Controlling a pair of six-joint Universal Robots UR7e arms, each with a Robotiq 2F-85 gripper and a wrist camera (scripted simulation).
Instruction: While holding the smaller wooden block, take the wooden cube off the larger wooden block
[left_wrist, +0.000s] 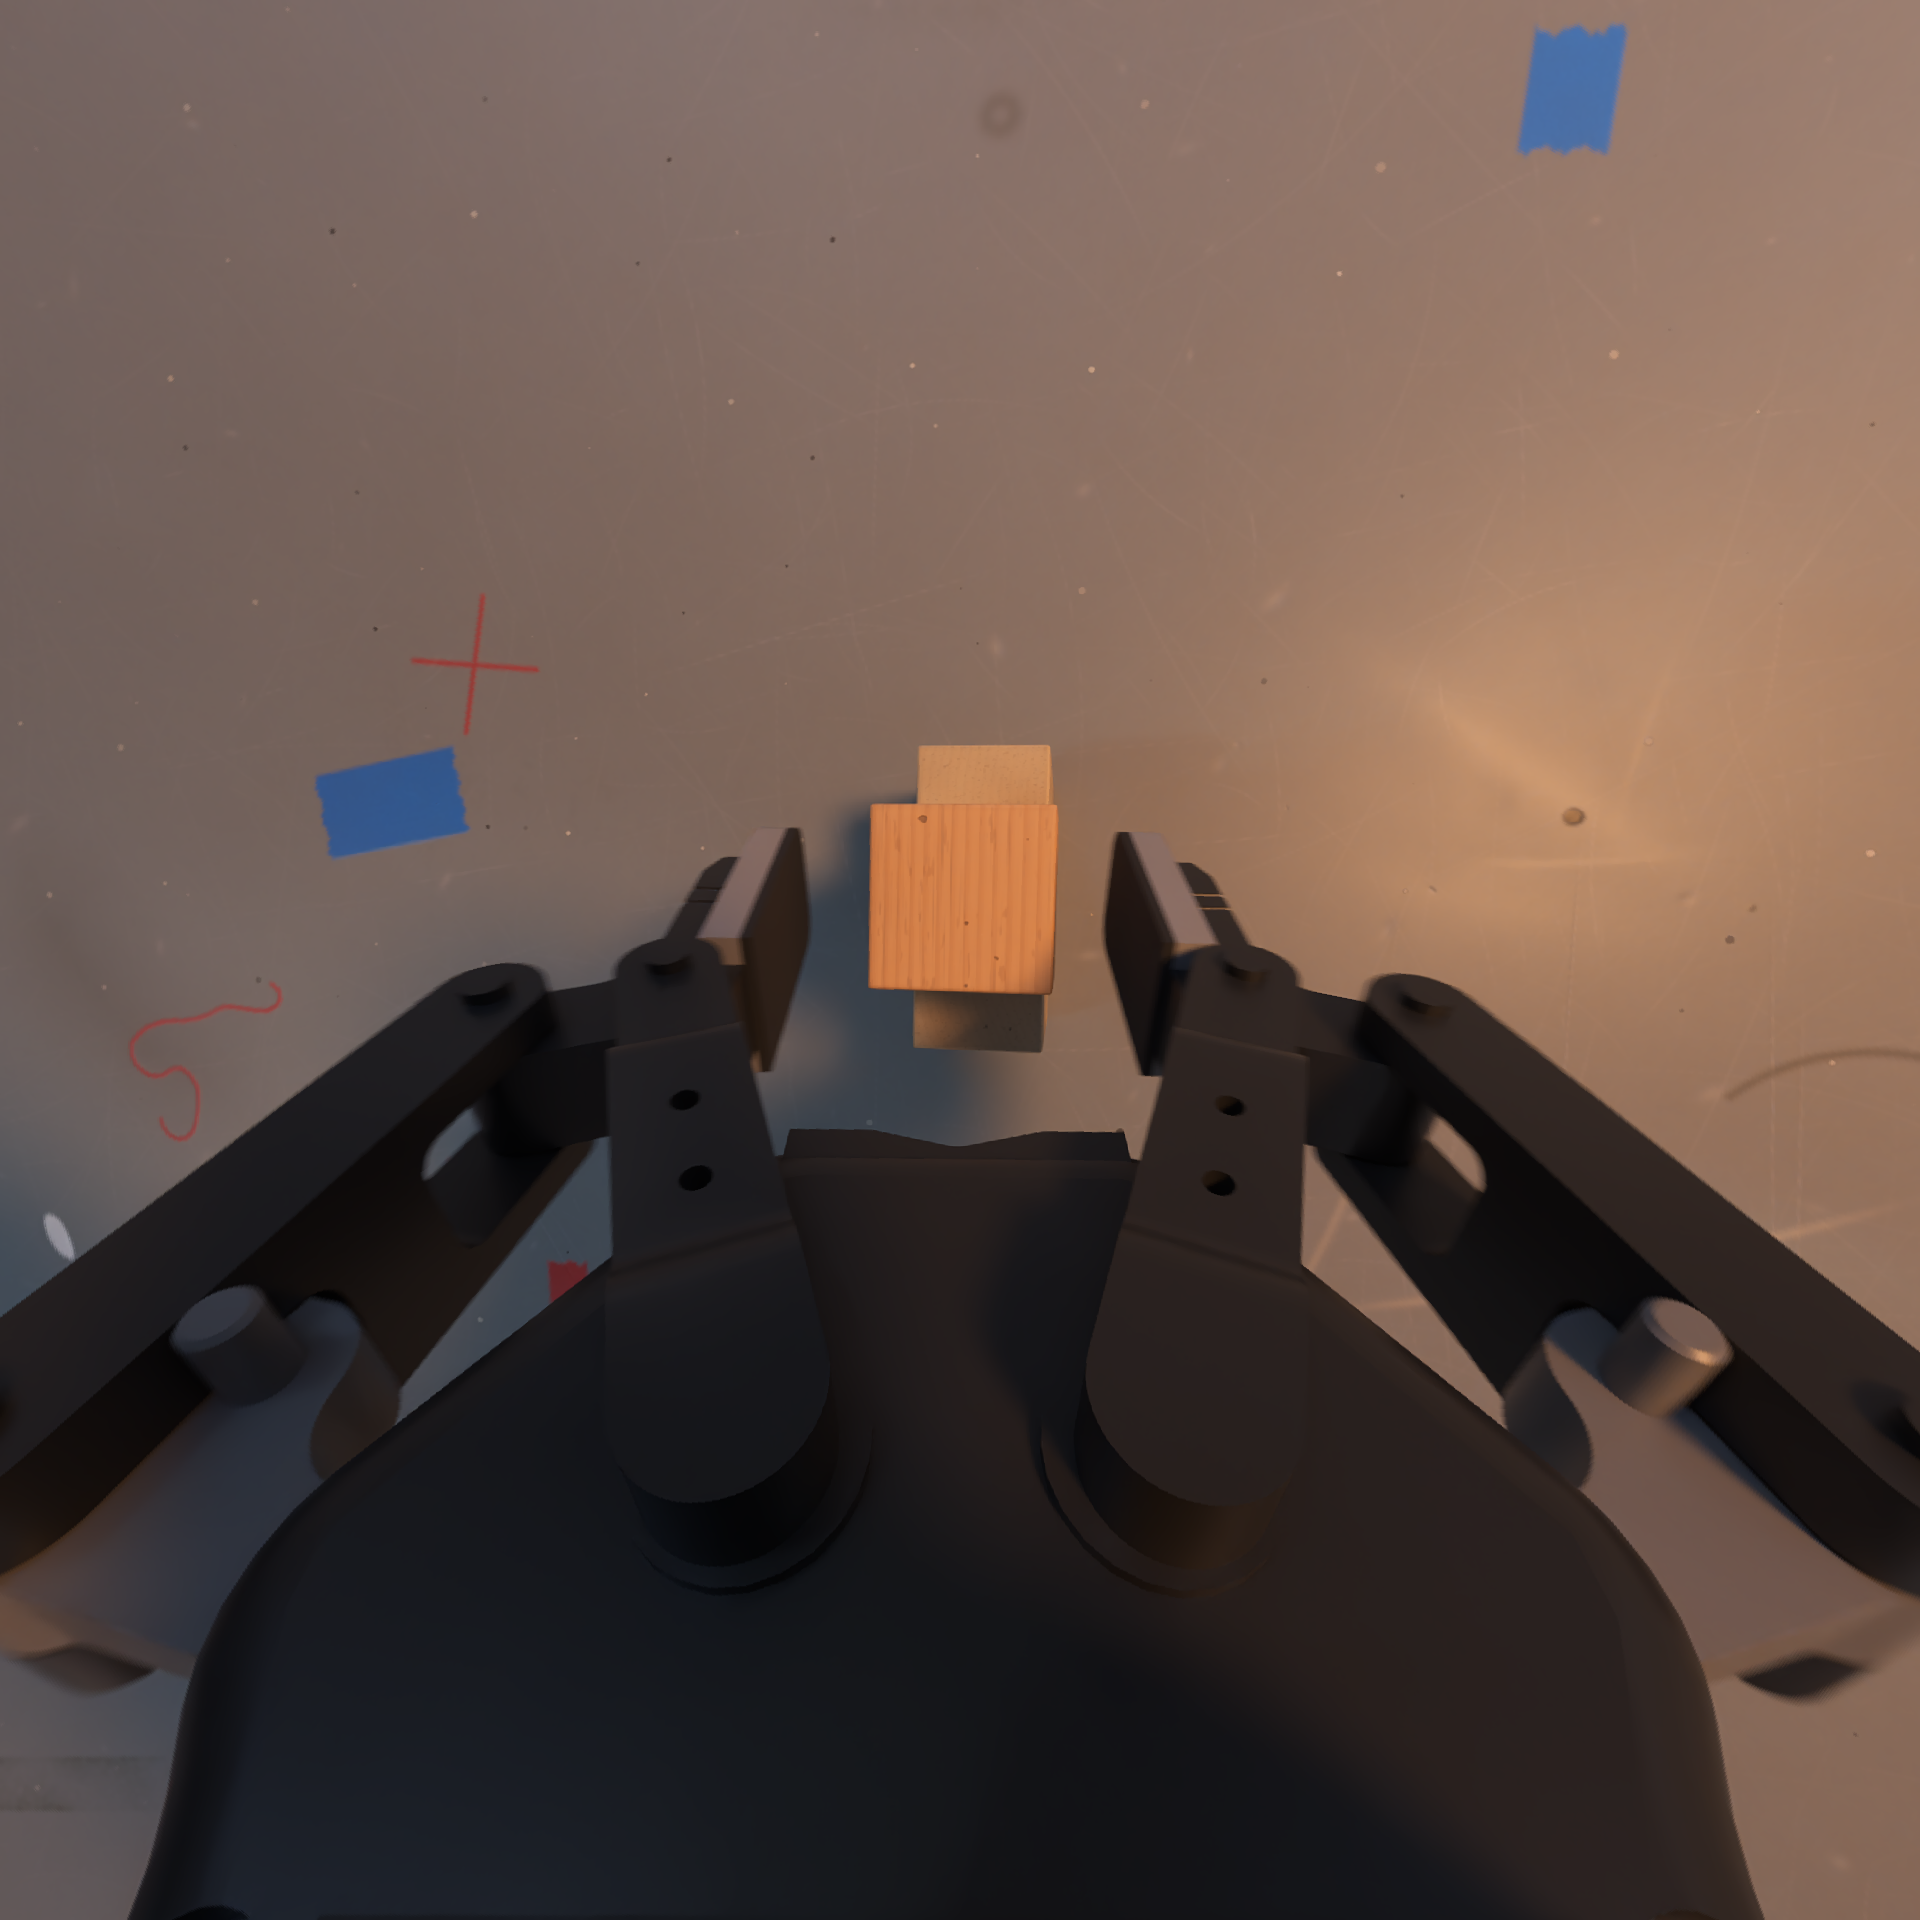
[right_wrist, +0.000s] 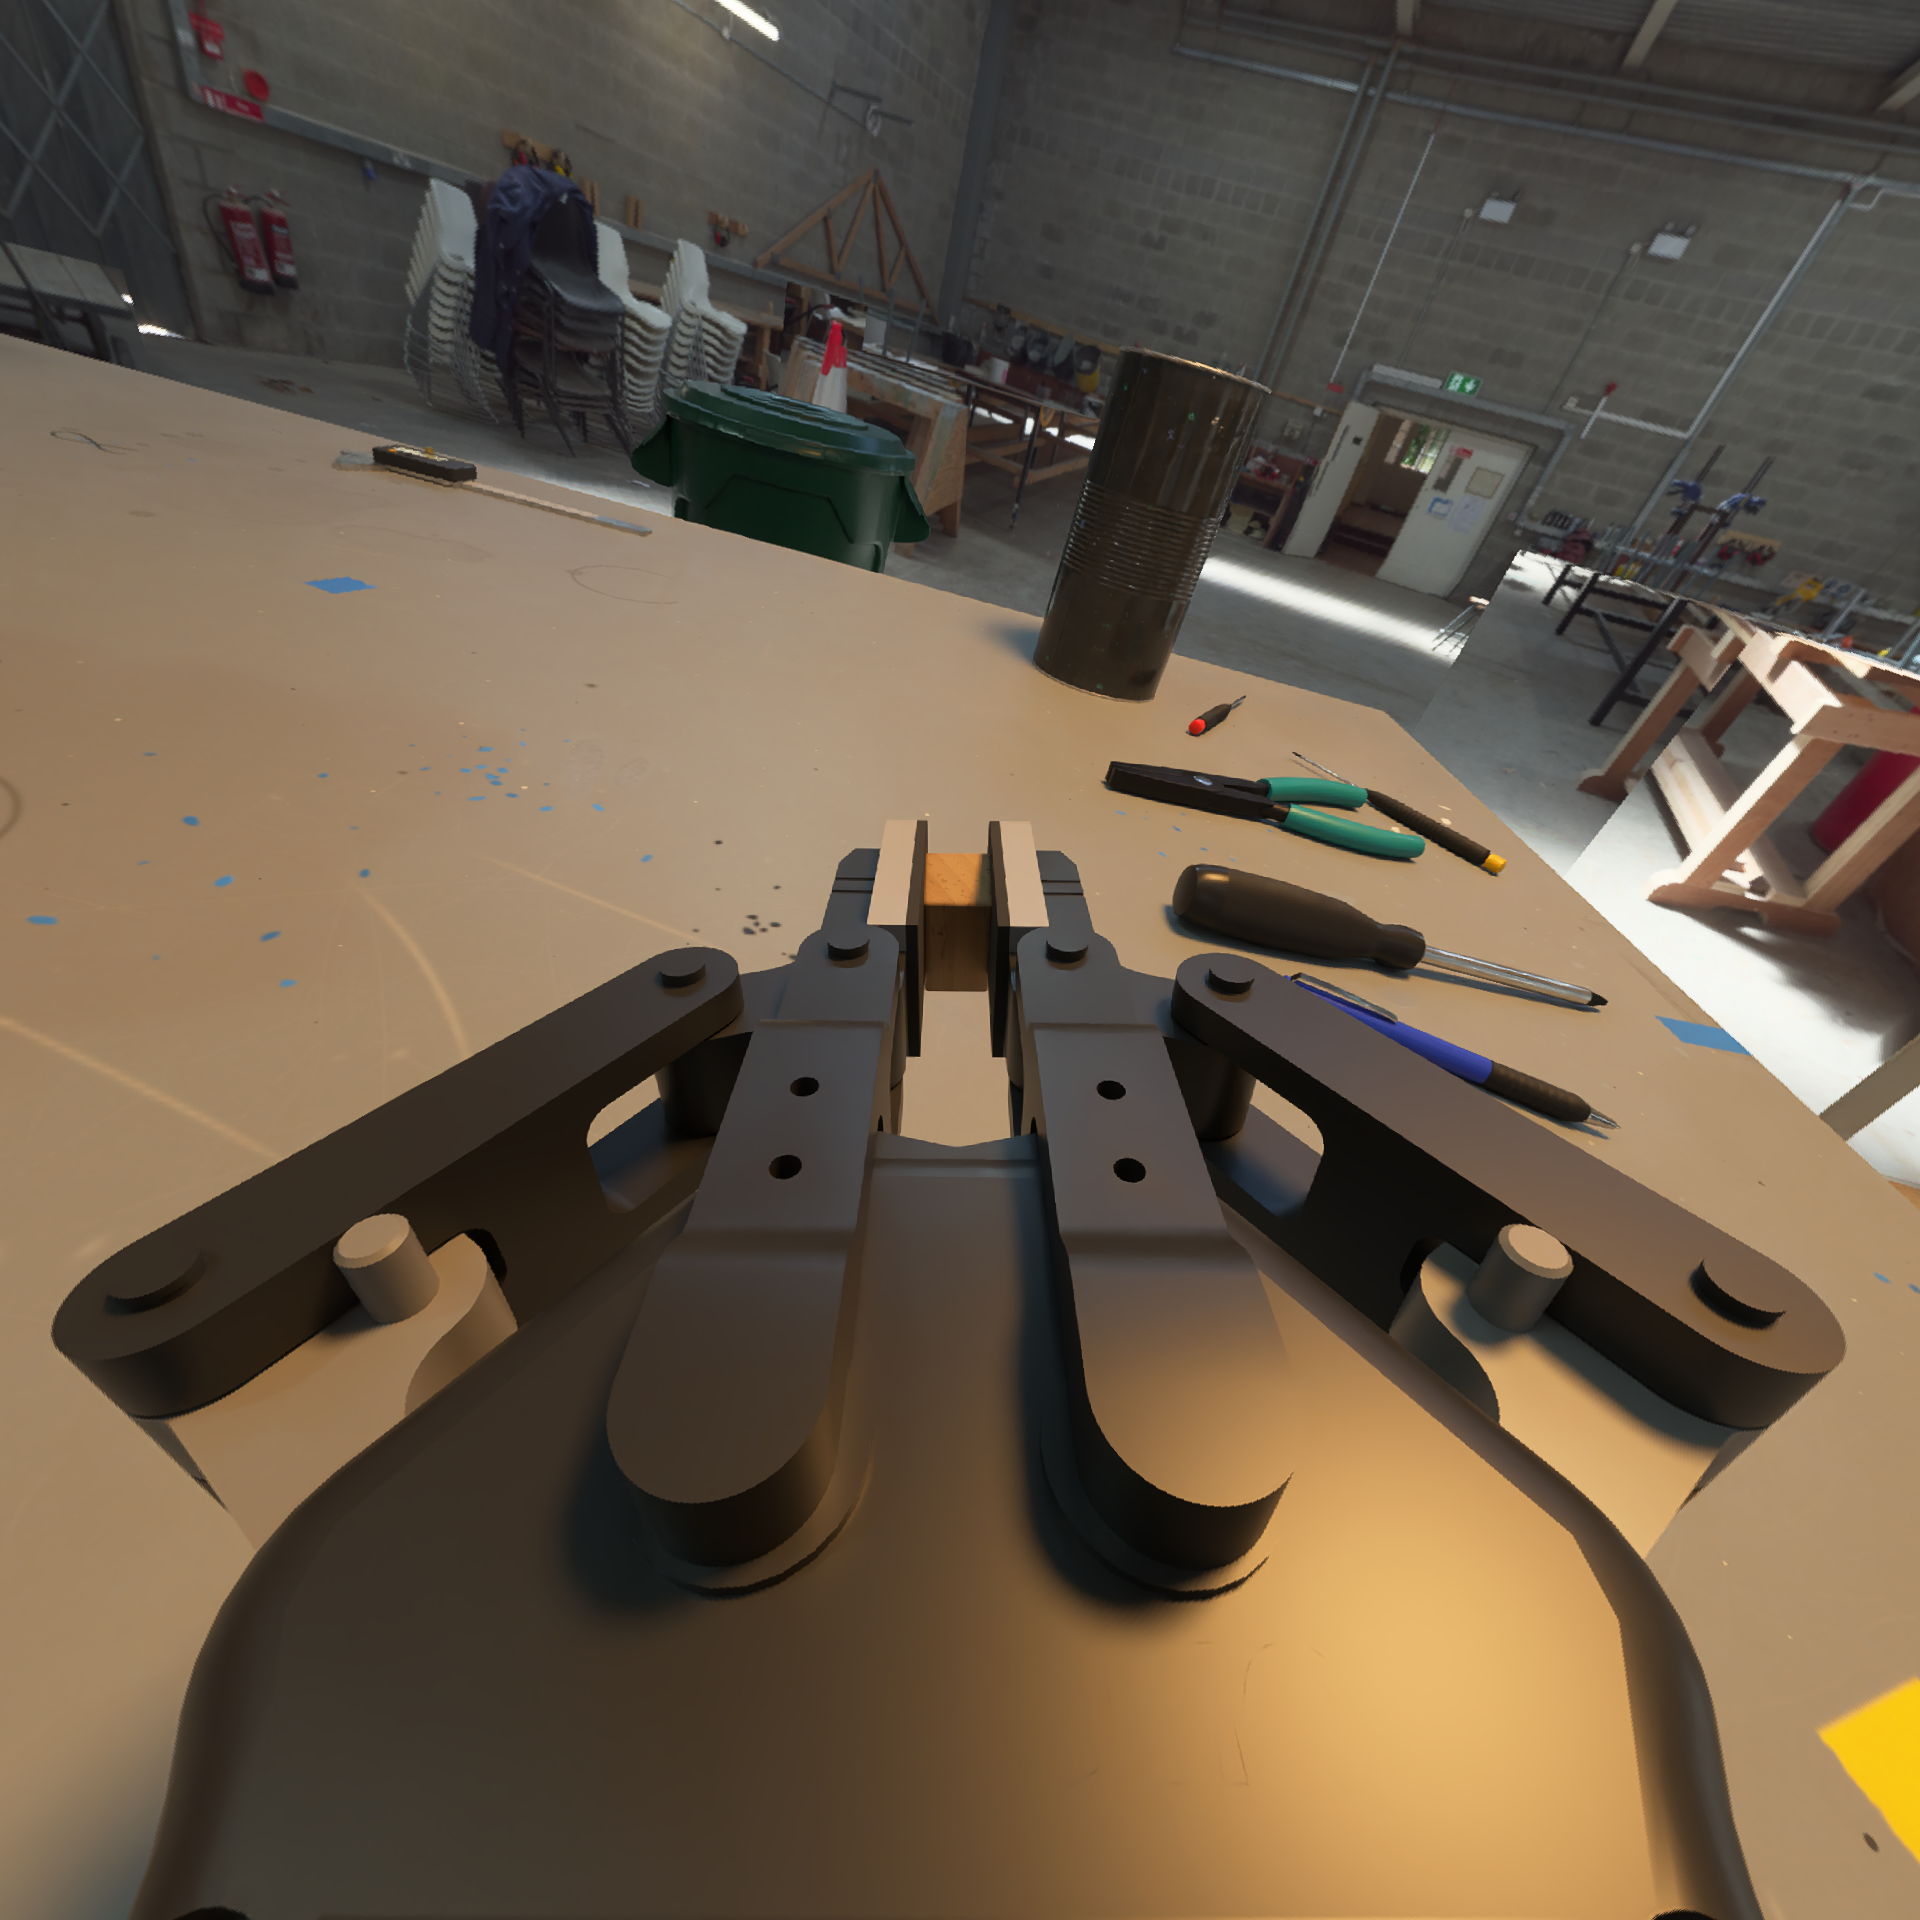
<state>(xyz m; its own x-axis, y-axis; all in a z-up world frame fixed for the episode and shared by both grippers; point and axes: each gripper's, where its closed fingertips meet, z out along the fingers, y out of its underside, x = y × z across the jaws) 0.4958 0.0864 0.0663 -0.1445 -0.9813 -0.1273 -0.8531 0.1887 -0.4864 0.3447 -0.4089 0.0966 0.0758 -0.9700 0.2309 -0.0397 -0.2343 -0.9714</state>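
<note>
In the left wrist view I look straight down at an orange wooden cube (left_wrist: 961, 899). It sits on a paler wooden block (left_wrist: 984, 774) that shows beyond its far and near edges. My left gripper (left_wrist: 956, 862) is open, with one finger on each side of the cube and a gap to it on both sides. In the right wrist view my right gripper (right_wrist: 956, 847) is shut on a small wooden block (right_wrist: 954, 925) and holds it above the table (right_wrist: 520, 727).
A dark tin can (right_wrist: 1148, 530) stands ahead to the right. Green-handled pliers (right_wrist: 1278, 805), a black screwdriver (right_wrist: 1351, 930) and a blue pen (right_wrist: 1455, 1055) lie right of the right gripper, near the table's edge. Blue tape patches (left_wrist: 390, 800) mark the table.
</note>
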